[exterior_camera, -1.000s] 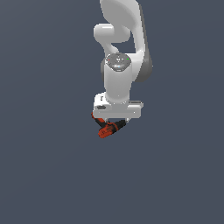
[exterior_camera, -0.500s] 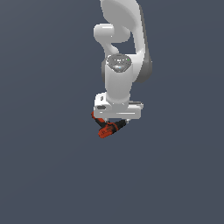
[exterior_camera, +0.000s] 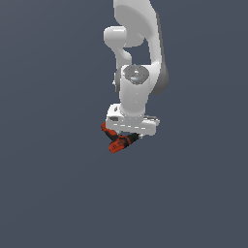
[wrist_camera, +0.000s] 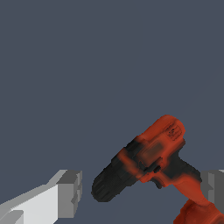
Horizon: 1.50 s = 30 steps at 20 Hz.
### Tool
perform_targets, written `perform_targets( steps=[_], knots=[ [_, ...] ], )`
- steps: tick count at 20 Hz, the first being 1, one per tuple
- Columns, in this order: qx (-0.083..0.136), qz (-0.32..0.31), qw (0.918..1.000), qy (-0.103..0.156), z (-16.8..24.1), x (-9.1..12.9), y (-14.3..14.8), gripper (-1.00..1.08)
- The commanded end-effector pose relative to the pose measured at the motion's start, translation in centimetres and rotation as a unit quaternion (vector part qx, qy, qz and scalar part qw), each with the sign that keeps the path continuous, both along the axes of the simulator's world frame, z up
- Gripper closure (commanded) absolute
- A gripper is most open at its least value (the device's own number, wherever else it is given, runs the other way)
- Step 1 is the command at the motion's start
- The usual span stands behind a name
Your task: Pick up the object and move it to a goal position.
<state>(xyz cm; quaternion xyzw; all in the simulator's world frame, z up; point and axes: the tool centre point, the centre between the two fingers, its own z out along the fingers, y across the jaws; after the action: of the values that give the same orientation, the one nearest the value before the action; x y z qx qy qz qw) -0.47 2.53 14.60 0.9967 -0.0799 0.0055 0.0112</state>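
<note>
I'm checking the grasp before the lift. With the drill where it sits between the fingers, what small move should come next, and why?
Probably close the gripper on the drill. In the wrist view one finger stands clearly apart from the drill's black chuck end, and the other finger sits at the handle side; contact there cannot be told. So the drill is bracketed but not yet visibly clamped.

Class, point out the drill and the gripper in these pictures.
drill point(wrist_camera: 153, 157), wrist view, on its red and black body
drill point(exterior_camera: 118, 143), exterior view, on its red end
gripper point(exterior_camera: 127, 137), exterior view, between the fingertips
</note>
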Motion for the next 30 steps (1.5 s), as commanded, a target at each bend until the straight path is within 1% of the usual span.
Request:
perform_targets(
  steps=[1,8,15,22,30],
  knots=[
    [-0.006,-0.023,0.9997,-0.002,-0.6,-0.2,0.1,-1.0],
    [-0.023,-0.093,0.9954,-0.01,-2.4,-0.9,0.4,-1.0],
    [-0.039,-0.161,0.9859,-0.023,-4.0,-1.7,0.7,-1.0],
    [-0.052,-0.227,0.9717,-0.038,-5.4,-2.5,0.9,-1.0],
    [-0.063,-0.3,0.9499,-0.06,-6.9,-3.4,1.2,-1.0]
  ],
)
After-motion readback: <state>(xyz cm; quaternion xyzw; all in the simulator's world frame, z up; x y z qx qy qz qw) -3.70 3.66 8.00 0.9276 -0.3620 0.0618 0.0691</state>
